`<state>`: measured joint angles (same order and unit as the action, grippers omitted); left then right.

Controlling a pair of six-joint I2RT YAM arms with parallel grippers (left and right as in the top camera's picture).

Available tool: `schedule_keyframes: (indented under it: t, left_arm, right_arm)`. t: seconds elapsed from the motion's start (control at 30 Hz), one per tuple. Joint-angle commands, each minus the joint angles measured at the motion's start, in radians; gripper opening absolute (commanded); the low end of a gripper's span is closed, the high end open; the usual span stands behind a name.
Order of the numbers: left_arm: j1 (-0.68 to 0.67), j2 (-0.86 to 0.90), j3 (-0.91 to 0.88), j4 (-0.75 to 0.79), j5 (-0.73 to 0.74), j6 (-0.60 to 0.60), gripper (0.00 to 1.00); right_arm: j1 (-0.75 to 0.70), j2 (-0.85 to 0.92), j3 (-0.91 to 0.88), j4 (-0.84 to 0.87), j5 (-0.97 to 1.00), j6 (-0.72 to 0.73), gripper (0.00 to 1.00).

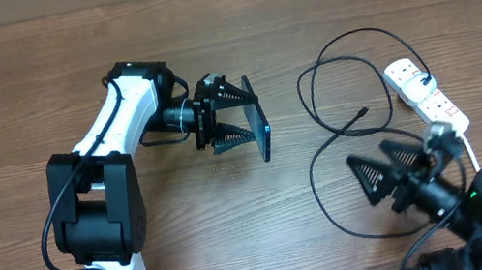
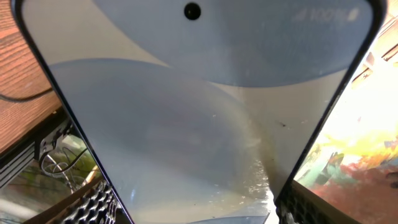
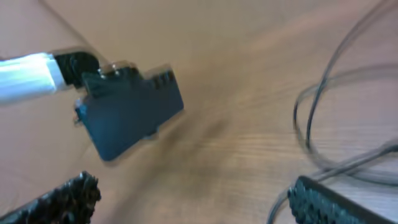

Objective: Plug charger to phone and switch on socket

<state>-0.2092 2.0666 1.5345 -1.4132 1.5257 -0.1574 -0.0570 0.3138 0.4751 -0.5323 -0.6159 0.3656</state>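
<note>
1 phone [image 1: 267, 142] in L pincer [image 1: 245, 112]

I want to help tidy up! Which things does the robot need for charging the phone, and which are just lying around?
Needed: phone, held in the left claw; charger; socket; right claw, open.
Just lying about: nothing else shows, only the wooden table.
</note>
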Motion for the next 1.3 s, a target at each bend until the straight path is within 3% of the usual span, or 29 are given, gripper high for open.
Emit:
schedule_keyframes:
  t: [0.0,0.1,0.23,0.43,0.6,0.73,0.93,1.03,1.27]
  left_arm:
    - [0.002,0.000,0.029,0.001,0.035,-0.007,0.45]
    - [0.002,0.000,0.029,0.001,0.035,-0.007,0.45]
    - [0.002,0.000,0.029,0.001,0.035,-0.007,0.45]
    - [0.002,0.000,0.029,0.002,0.035,-0.007,0.45]
    - [0.002,0.000,0.029,0.008,0.035,-0.006,0.46]
    - [0.002,0.000,0.029,0.008,0.035,-0.003,0.46]
    - [0.002,0.000,0.029,0.008,0.036,-0.003,0.46]
    - [0.002,0.000,0.029,0.008,0.038,-0.003,0.46]
    - [0.002,0.000,0.029,0.008,0.038,-0.003,0.46]
  right_arm:
    - [0.011,0.164,0.280,-0.198,0.058,-0.124,1.00]
    - [0.041,0.297,0.488,-0.368,0.046,-0.128,1.00]
    - [0.148,0.430,0.651,-0.473,-0.003,-0.125,1.00]
    - [0.396,0.566,0.676,-0.280,-0.123,-0.075,1.00]
    - [0.467,0.676,0.676,-0.172,-0.080,-0.135,1.00]
    - [0.566,0.782,0.676,-0.193,0.173,-0.132,1.00]
    - [0.797,0.843,0.676,-0.183,0.816,0.073,1.00]
    - [0.882,0.845,0.667,-0.157,1.041,0.117,1.00]
    - [0.953,0.919,0.649,-0.134,1.116,0.137,1.00]
